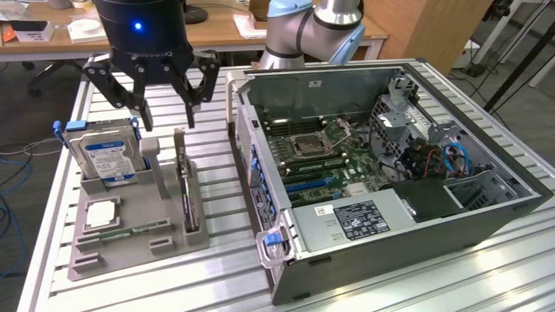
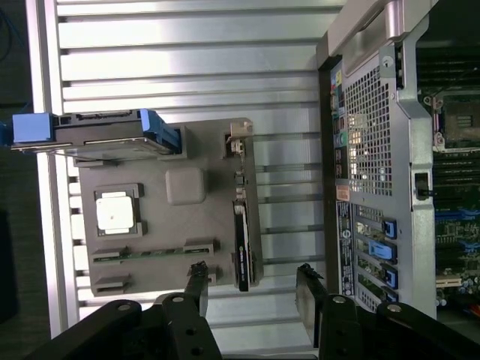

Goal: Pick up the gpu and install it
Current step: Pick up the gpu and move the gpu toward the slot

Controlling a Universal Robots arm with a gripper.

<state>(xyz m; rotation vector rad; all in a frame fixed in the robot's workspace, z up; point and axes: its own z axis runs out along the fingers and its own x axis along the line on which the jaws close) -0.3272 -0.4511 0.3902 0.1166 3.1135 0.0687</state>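
Observation:
The gpu [image 1: 184,182] is a thin dark card standing on edge in a slot of the grey holder tray [image 1: 130,250], its silver bracket end toward the far side. From the wrist it appears edge-on as a narrow dark strip, the gpu [image 2: 241,225]. My gripper [image 1: 170,122] hangs open above the far end of the card, clear of it, with nothing between its fingers. In the wrist view the gripper [image 2: 253,271] straddles the line of the card, one black finger on each side.
The tray [image 2: 172,232] also carries a silver hard drive [image 1: 108,156] in a blue frame, a chip [image 1: 101,213] and a memory stick [image 1: 130,231]. An open computer case [image 1: 485,227] with its motherboard [image 1: 329,156] lies on the exterior view's right, close to the tray.

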